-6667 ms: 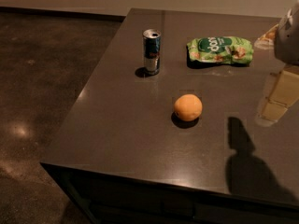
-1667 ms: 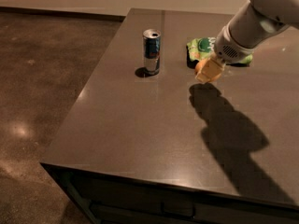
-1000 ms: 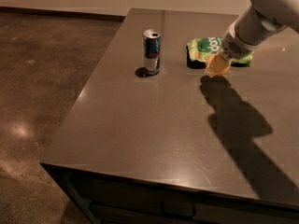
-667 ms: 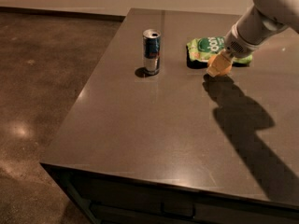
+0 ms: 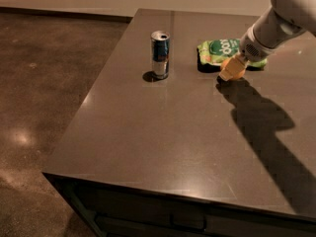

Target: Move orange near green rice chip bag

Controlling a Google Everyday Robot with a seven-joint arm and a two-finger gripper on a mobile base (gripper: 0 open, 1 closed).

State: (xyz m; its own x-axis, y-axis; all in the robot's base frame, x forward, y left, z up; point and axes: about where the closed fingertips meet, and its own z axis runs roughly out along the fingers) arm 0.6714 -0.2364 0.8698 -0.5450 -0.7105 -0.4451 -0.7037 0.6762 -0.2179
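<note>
Orange skin shows at the tip of the arm: the orange (image 5: 237, 66) sits in the end effector (image 5: 232, 71), whose pale yellow fingers (image 5: 225, 74) appear closed around it, so the fruit looks gripped rather than released. It is at the far right of the surface (image 5: 163, 132), low down, with its dark shadow meeting it from below. I cannot tell whether it rests on the surface or hangs just above it.

Just beyond the fruit lies the green rice chip bag (image 5: 216, 50), flat, its dark oval logo facing up. The fruit is just in front of the middle of the bag's near edge; whether the two touch cannot be told, since the end effector covers that spot.

The white arm (image 5: 279, 19) reaches in from the upper right and casts a long shadow (image 5: 261, 120) toward the near right corner. The blue-silver drink can (image 5: 160, 54) stands upright, well apart to the left, out of the way. A brown floor (image 5: 44, 83) lies to the left.

Judging by this, the carrying part of the task is essentially done: the fruit is already next to the bag. What seems left is to set it down if it is not yet down, open the fingers, and draw the end effector away without nudging the fruit, which could roll.
</note>
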